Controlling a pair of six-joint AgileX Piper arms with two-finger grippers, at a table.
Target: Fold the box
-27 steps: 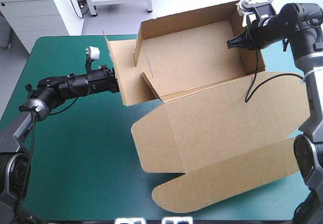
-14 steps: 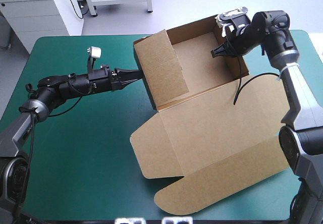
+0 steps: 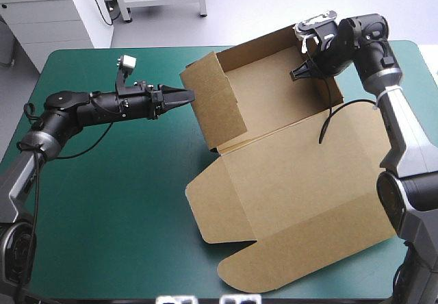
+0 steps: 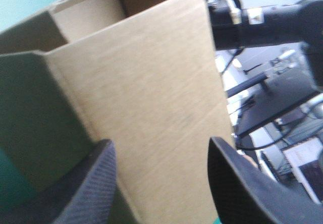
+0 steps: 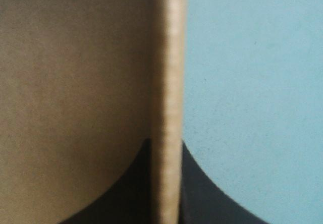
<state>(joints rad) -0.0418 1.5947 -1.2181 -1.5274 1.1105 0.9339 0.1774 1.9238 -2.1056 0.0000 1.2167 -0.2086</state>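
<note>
A brown box (image 3: pixel 274 102) stands as an open tray on the far half of the teal-green table (image 3: pixel 102 201), a little right of the middle. Its lid (image 3: pixel 308 187) lies flat, spread toward the near edge, with the rounded tuck flap (image 3: pixel 260 273) closest to it.

From the left, the left gripper (image 3: pixel 181 98) reaches level across the cover, its tip just at the tray's left wall (image 3: pixel 215 109). From above the black fingers look like a single point. The left wrist camera tells more: the fingers (image 4: pixel 86 188) stand wide apart, holding nothing, with the left wall (image 4: pixel 141 108) filling the space ahead of them. Whether they touch the board cannot be told. Past the wall's far edge the same view catches the right arm (image 4: pixel 262 24) across the tray.

On the far right, the right gripper (image 3: pixel 300 73) sits at the top of the tray's right wall (image 3: pixel 327 88), the arm bent down over it. The overhead view hides its grip. The right wrist camera shows it plainly: the right gripper (image 5: pixel 166 148) is all but closed, pinching the edge of the wall (image 5: pixel 169 72) between its fingers, with brown board on one side and bare teal-green cover (image 5: pixel 252 82) on the other.
</note>
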